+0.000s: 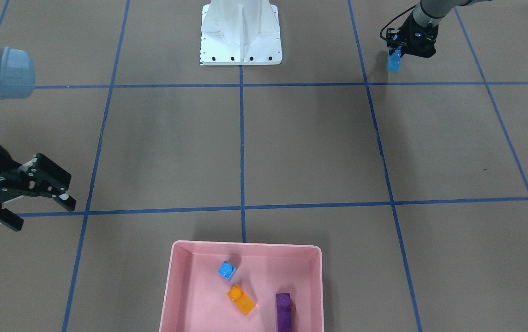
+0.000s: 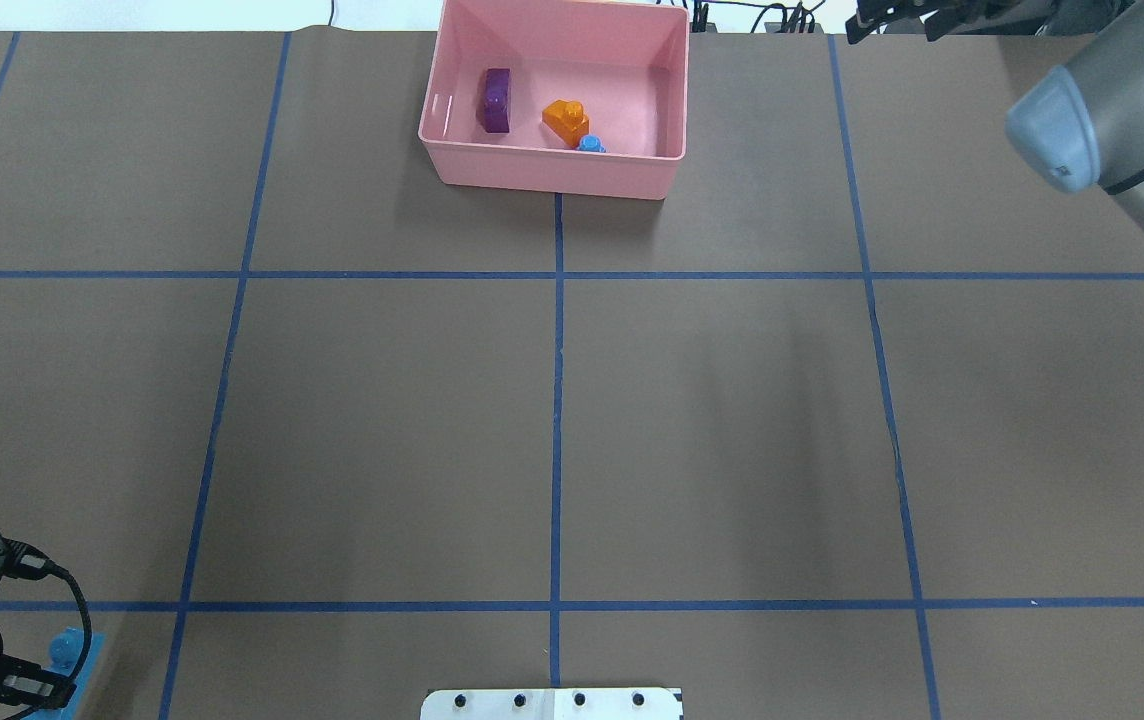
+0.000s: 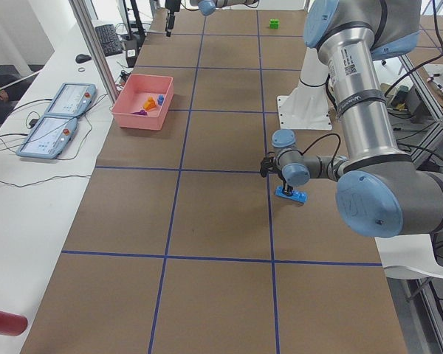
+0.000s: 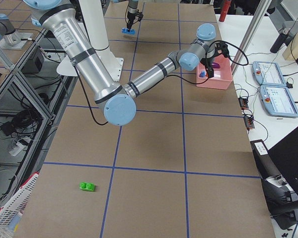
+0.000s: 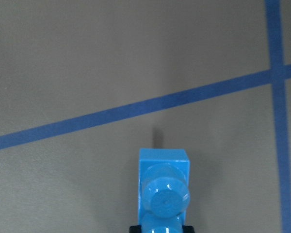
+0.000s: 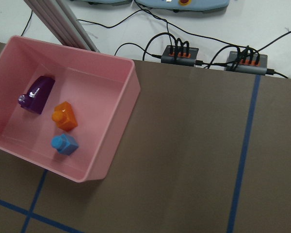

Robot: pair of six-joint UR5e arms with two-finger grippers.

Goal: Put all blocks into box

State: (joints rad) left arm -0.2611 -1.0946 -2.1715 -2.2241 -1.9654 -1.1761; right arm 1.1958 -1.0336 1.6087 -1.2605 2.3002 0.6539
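Long light-blue bar (image 5: 163, 194) filled the bottom of the left wrist view, studs up, long axis pointing away from the robot toward the box's side of the table. Left gripper (image 1: 397, 50) pinched it across the narrow width. Box (image 2: 552, 175) lay well apart, far edge, centre. Right gripper (image 1: 41, 213) hung near the box, jaws spread, empty. Green block (image 4: 87, 187) sat out on the right side, probably the right arm's job.

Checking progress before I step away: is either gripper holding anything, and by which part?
The left gripper pinches the long light-blue bar near its middle; the rest juts out past its fingers. The right gripper is open and empty.
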